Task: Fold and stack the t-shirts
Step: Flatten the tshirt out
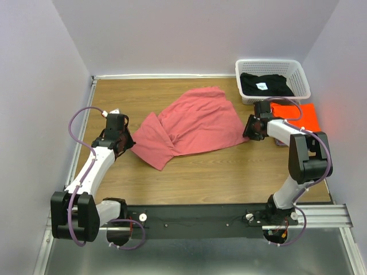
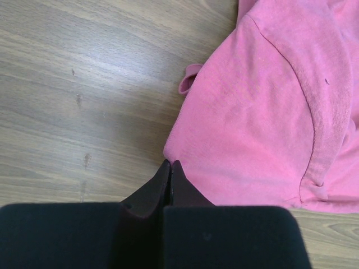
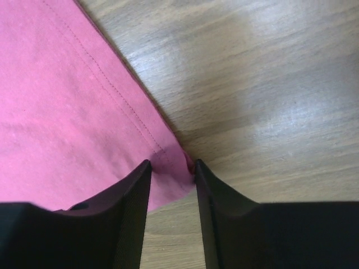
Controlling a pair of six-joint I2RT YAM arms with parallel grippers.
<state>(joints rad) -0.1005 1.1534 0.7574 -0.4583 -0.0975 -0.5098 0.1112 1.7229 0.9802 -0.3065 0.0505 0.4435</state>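
Note:
The dusty pink-red t-shirt (image 1: 195, 126) lies crumpled and partly spread in the middle of the wooden table. My left gripper (image 1: 125, 142) is at its left corner. In the left wrist view the gripper (image 2: 170, 163) is shut, its tips pinched right at the edge of the shirt (image 2: 269, 112). My right gripper (image 1: 250, 129) is at the shirt's right corner. In the right wrist view the gripper (image 3: 171, 165) is open, with the hemmed corner of the shirt (image 3: 56, 112) lying between its fingers. The bright orange t-shirt (image 1: 298, 114) lies folded at the right. The black t-shirt (image 1: 264, 85) lies in the basket.
The white lattice basket (image 1: 269, 62) stands at the back right corner, just behind the orange shirt. White walls close the table on the left, back and right. The arm bases and a metal rail run along the near edge.

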